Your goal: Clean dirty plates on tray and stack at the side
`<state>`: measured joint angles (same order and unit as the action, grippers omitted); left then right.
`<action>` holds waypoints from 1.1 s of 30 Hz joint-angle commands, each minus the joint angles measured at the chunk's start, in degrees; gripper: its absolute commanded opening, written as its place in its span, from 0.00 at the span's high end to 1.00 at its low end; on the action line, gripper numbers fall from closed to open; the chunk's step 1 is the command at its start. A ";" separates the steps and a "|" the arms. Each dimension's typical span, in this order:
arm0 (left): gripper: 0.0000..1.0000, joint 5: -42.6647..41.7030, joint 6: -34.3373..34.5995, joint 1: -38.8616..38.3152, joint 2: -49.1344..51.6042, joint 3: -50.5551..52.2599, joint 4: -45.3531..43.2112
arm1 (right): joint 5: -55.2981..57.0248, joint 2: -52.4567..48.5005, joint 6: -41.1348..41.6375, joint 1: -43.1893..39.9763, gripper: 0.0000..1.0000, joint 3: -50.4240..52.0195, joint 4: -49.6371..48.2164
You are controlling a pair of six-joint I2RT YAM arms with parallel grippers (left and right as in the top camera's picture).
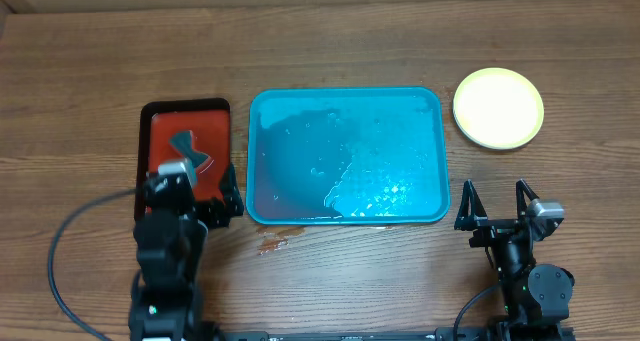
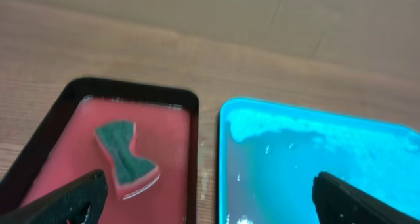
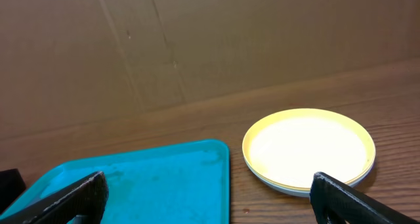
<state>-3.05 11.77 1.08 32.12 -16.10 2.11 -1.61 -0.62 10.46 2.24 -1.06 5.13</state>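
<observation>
Wood-grain table (image 1: 340, 41) runs under everything, brown cardboard (image 3: 197, 40) rising behind it. You have the tray (image 1: 345, 151) wet at the centre, and the plates (image 1: 498, 108) stacked on the wood just off its far right corner, top face clean. Your left gripper (image 2: 210, 179) and right gripper (image 1: 494, 189) both hang spread wide at the near edge (the left one over the near end of the red-orange tray (image 1: 186, 105), where a sponge (image 1: 190, 151) lies).

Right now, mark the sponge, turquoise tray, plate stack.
sponge (image 2: 123, 146), left wrist view, green top face.
turquoise tray (image 1: 300, 161), overhead view, bare floor.
plate stack (image 3: 307, 147), right wrist view, top plate's centre.
</observation>
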 commanded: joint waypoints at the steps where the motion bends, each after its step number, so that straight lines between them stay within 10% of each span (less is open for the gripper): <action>1: 0.00 -1.53 -0.98 -0.48 -6.08 6.19 -4.35 | 0.50 0.46 -0.17 -0.07 0.00 0.61 -0.33; 8: 0.00 -1.49 0.04 -0.48 -15.34 15.93 -13.46 | 0.50 0.46 -0.17 -0.07 0.00 0.61 -0.33; 18: 0.00 -0.04 -4.74 -0.46 -24.35 15.82 2.14 | 0.50 0.46 -0.17 -0.07 0.00 0.61 -0.33; 33: 0.00 0.72 -9.33 -0.81 -31.93 15.82 2.43 | 0.50 0.46 -0.17 -0.07 0.00 0.61 -0.33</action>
<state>-3.01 5.43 0.86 0.97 -0.47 4.29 -1.48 -0.62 10.48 2.24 -1.06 5.15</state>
